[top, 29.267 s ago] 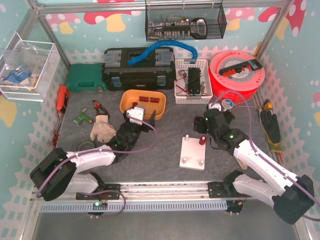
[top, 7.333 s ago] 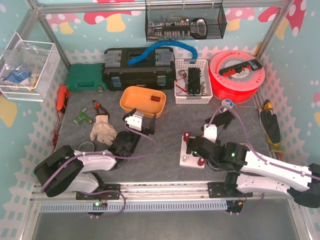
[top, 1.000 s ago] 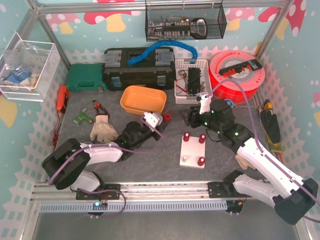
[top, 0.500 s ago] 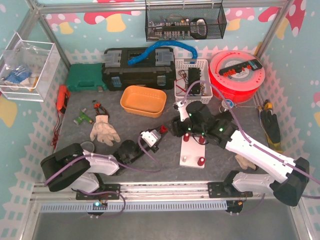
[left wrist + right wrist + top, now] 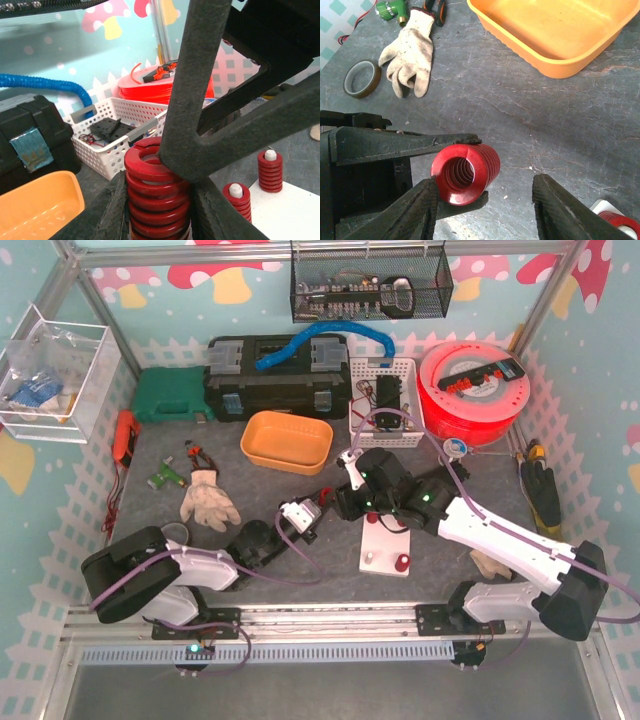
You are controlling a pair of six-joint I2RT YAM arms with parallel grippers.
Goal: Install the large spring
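Below the right wrist, left fingers (image 5: 395, 142) clamp the large spring (image 5: 467, 172); right fingers (image 5: 560, 210) spread.

Left hand (image 5: 308, 512) clamps the large red coil spring (image 5: 465, 175); right arm reaches across, its hand (image 5: 487, 200) spread wide around it.

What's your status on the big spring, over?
Left gripper shut on the red spring. Right gripper open, astride it, not gripping. Bare peg on the white plate, nothing over it.
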